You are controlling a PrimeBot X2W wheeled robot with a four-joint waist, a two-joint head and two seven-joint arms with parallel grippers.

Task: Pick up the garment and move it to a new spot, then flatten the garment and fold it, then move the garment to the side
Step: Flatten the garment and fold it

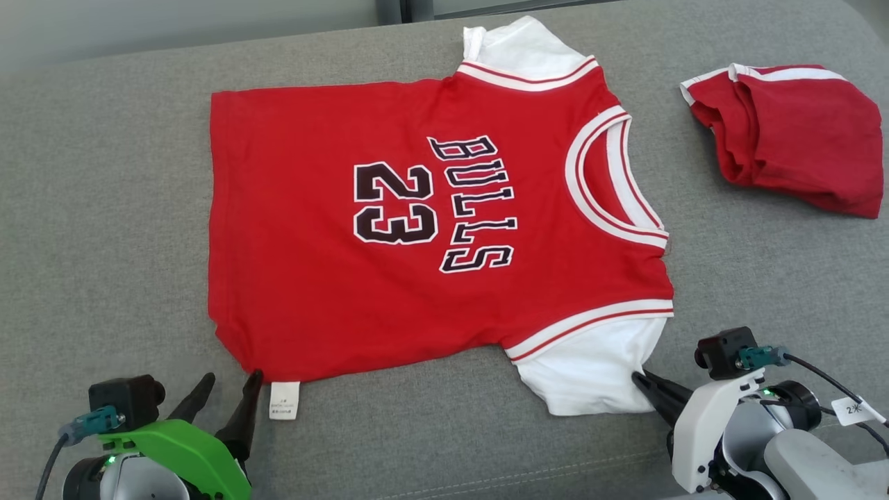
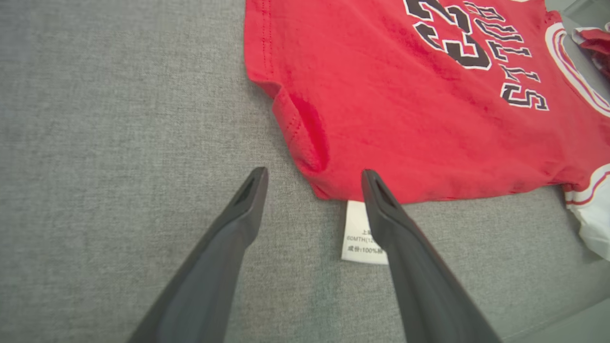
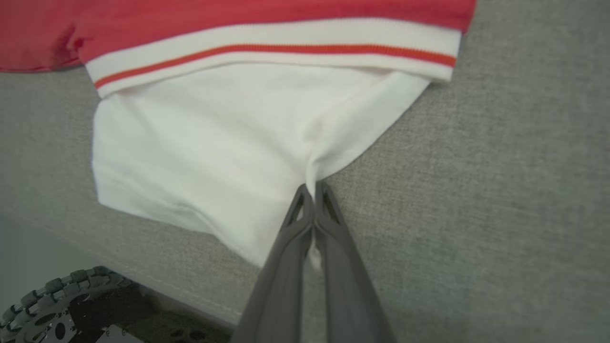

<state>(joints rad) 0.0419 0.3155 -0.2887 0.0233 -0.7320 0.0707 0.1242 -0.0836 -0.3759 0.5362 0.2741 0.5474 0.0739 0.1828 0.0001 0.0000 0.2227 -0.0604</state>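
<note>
A red jersey [image 1: 417, 229] with "BULLS 23" print and white sleeves lies spread flat on the grey cushion, neck toward the right. My left gripper [image 1: 229, 385] stands open at the jersey's near left hem corner [image 2: 314, 186], its fingers straddling that corner beside the white care label [image 2: 362, 233]. My right gripper [image 1: 642, 382] is shut on the edge of the near white sleeve [image 3: 214, 147], pinching a fold of the cloth between its fingertips [image 3: 312, 190].
A second red garment [image 1: 792, 135], folded, lies at the far right of the cushion. The grey cushion [image 1: 104, 208] has bare room to the left. Its front edge and one of my wheels [image 3: 57, 300] lie just below the sleeve.
</note>
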